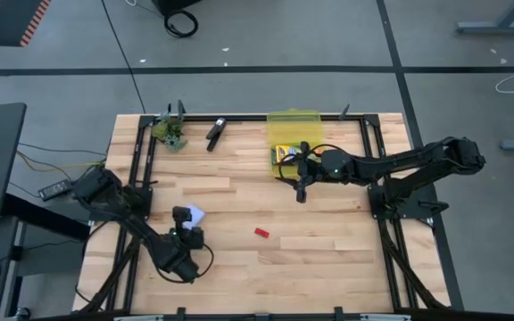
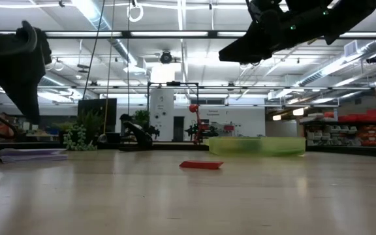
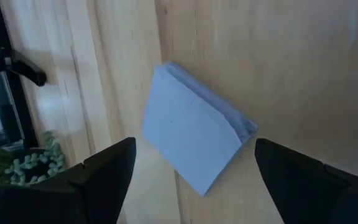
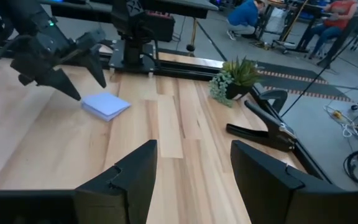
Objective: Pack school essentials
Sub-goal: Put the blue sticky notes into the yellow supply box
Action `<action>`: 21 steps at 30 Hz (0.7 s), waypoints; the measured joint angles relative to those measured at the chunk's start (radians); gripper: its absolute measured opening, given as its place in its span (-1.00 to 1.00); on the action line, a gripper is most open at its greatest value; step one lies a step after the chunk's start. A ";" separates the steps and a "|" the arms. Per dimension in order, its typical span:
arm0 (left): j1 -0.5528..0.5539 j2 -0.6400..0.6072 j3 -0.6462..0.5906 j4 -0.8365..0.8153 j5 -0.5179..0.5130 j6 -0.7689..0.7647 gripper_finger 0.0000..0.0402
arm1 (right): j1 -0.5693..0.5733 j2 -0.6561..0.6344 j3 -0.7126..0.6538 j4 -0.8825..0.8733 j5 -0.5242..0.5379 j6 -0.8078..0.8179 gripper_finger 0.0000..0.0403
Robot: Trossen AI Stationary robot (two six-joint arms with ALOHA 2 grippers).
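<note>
Pale wood-plank table [image 1: 328, 259], square light-blue pad [image 3: 194, 134] between spread left gripper [image 3: 191, 168], right gripper [image 4: 194, 171] open

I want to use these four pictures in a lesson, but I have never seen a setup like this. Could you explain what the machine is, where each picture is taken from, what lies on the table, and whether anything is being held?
This is a robot with two dark arms at a wooden table. One picture looks straight down, one looks level across the tabletop, and two come from cameras on the wrists.

The left hand hovers open over a light-blue pad, holding nothing. The right hand is open and empty, next to an open, clear yellow-green container with a yellow box inside.

Also on the table: a small red piece, a black clip and a little green plant. People show in the room behind.
</note>
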 joint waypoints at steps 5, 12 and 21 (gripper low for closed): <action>0.000 0.024 0.000 0.000 0.000 0.001 0.63 | 0.000 0.000 0.000 0.000 -0.001 0.016 0.05; 0.002 0.023 -0.001 -0.016 -0.010 0.001 0.56 | 0.000 0.000 0.000 0.001 -0.027 0.021 0.05; 0.002 0.023 -0.001 -0.040 -0.048 -0.075 0.40 | 0.000 0.000 0.000 0.001 -0.027 0.027 0.05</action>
